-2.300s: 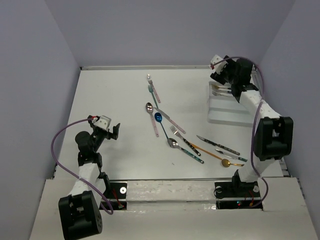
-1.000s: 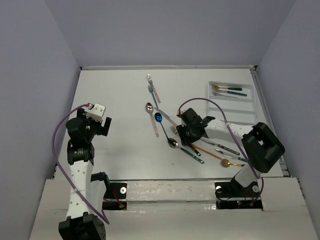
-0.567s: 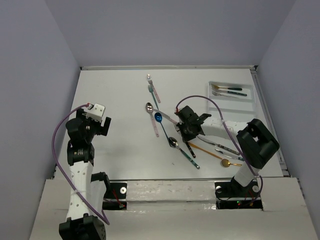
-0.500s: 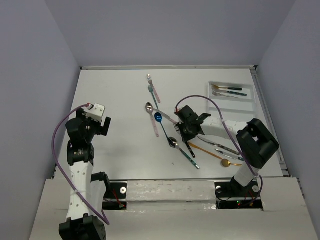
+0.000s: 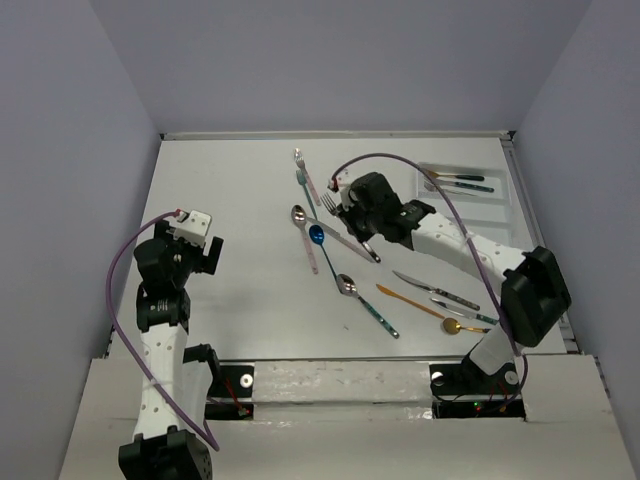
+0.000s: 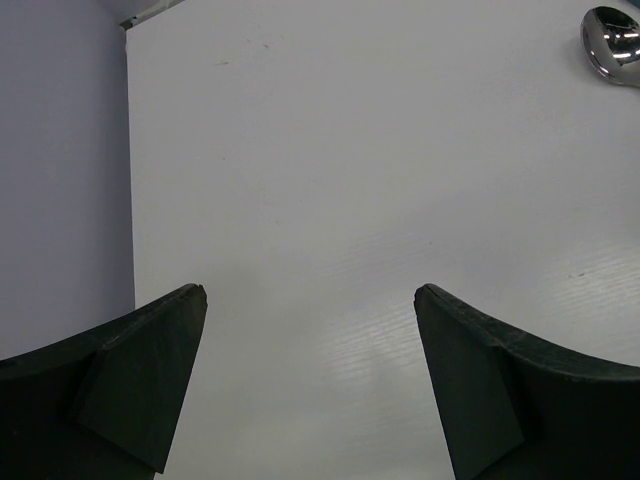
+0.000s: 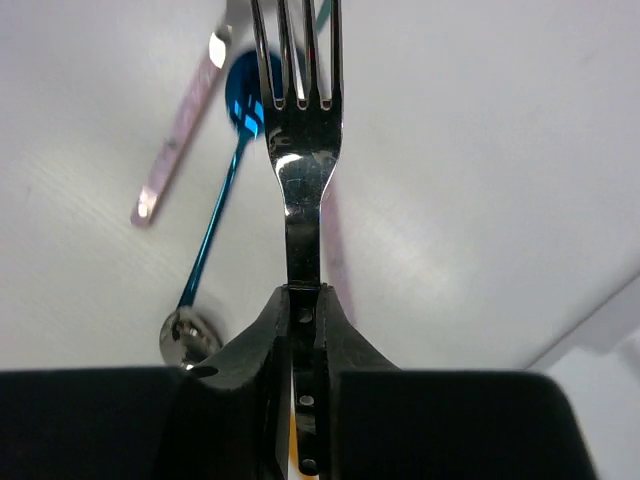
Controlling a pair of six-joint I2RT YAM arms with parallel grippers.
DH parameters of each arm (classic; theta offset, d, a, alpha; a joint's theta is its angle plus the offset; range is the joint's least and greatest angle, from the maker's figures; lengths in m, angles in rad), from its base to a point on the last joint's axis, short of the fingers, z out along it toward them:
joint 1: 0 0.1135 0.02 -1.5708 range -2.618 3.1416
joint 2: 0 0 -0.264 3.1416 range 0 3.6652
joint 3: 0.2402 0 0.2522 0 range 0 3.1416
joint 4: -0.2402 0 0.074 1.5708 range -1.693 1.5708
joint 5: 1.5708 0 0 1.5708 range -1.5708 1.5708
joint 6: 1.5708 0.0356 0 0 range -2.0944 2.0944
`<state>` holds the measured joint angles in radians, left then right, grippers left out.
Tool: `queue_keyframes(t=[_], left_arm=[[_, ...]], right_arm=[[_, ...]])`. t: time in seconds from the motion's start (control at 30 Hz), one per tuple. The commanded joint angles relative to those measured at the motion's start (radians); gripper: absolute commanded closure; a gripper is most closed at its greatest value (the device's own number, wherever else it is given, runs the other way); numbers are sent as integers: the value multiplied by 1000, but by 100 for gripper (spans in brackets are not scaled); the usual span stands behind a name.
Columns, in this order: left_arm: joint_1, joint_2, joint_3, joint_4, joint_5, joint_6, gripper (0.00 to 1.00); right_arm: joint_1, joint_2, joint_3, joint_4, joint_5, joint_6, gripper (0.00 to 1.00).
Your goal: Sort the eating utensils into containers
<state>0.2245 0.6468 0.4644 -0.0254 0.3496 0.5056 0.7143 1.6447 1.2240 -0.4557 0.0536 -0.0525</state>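
While the right gripper (image 7: 303,300) is clamping narrowly on a fork (image 7: 300,150), it is holding that fork up off the table (image 5: 230,190), just right of the middle of the scene, with the tines pointing left and far. In the wrist view the fingers (image 7: 258,338) are pinching the top of the dark handle, just below the silver neck, and the head is sticking straight out beyond them.

The fork is looking light and stiff, so it is not going to bend or sag. The polished handle is thin and probably slippery, though. Gripped this close to the head, with most of the handle trailing behind the jaws, it is likely to swivel if it is bumped or swung hard. A hold nearer the handle's middle would be balancing it better.

The white tray (image 5: 495,205) is sitting at the far right, well apart from the fork, with a couple of utensils already lying in its far compartment. A blue spoon (image 5: 317,236) and a pink-handled spoon (image 5: 298,213) are lying on the table just left of the lifted fork, and more utensils are lying nearer, toward the right. The left gripper (image 6: 310,292) is hovering at the near left with its jaws spread wide, holding nothing.
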Motion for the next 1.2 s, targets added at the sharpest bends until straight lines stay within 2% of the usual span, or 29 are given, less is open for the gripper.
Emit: queue_keyframes(t=[0.0,0.1,0.17,0.2,0.23,0.3,0.5,0.63,0.87,0.93,1.03,1.17], left_arm=[[4,-9,-17,56,-8,2,1],[4,-7,-24,62,-9,4,1],[4,-6,-29,70,-9,5,1],[4,0,-33,74,-11,7,1],[4,2,-32,76,-9,5,1],[3,8,-32,84,-9,4,1],[4,42,-27,107,0,-9,1],[3,71,-17,110,-1,-13,1],[4,120,-1,114,-14,-22,1],[4,126,2,117,-20,-25,1],[4,139,6,119,-24,-29,1],[4,151,11,119,-29,-32,1]], right_arm=[[7,-117,127,269,182,-435,100],[-74,-71,137,486,249,-738,100],[-205,-46,147,570,204,-812,100],[-254,-27,147,628,110,-889,100],[-345,-16,146,646,59,-935,100],[-418,41,149,698,-7,-1051,100],[-600,188,183,704,38,-1398,100],[-651,216,207,617,-41,-1425,100],[-684,297,218,496,-43,-1534,100],[-693,335,219,494,-25,-1551,99],[-693,369,221,493,-24,-1549,93],[-704,391,216,494,-20,-1558,92]])
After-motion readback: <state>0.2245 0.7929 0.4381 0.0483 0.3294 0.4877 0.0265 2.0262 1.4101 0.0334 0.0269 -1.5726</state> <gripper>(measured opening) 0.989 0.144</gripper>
